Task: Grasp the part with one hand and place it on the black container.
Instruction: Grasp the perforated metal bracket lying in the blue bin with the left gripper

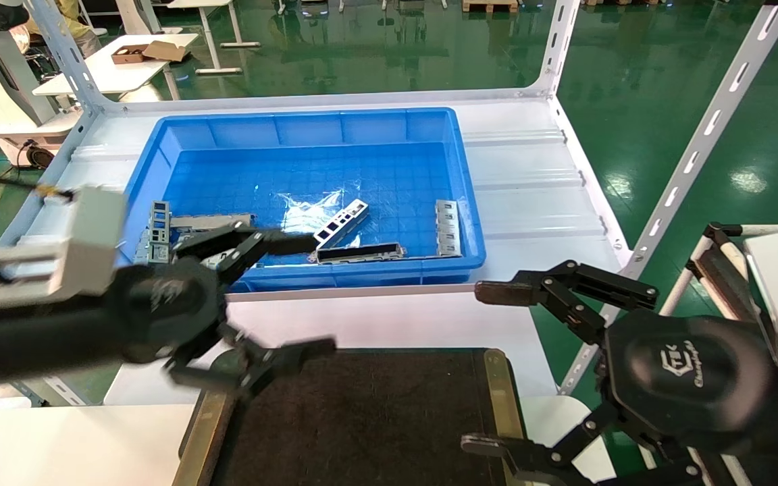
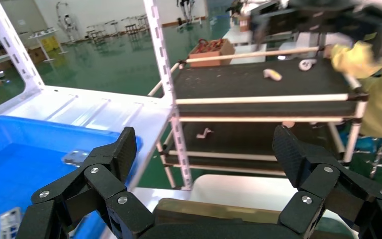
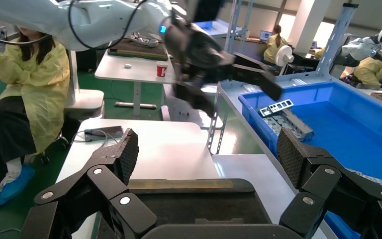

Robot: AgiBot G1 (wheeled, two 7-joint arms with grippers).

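Left gripper (image 1: pixel 308 297) spread wide, empty, over blue bin's (image 1: pixel 470 223) near-left rim. Part (image 1: pixel 342 223) on bin floor, just beyond upper fingertip. Right gripper (image 1: pixel 490 368) gaping, empty, beside black container (image 1: pixel 500 385).

Bright overhead light glares off the blue bin (image 1: pixel 308 145); the left claw (image 1: pixel 294 297) is motion-blurred.

One blue bin (image 1: pixel 470 223), one black container (image 1: pixel 362 418), two grippers, perhaps five metal parts in bin.
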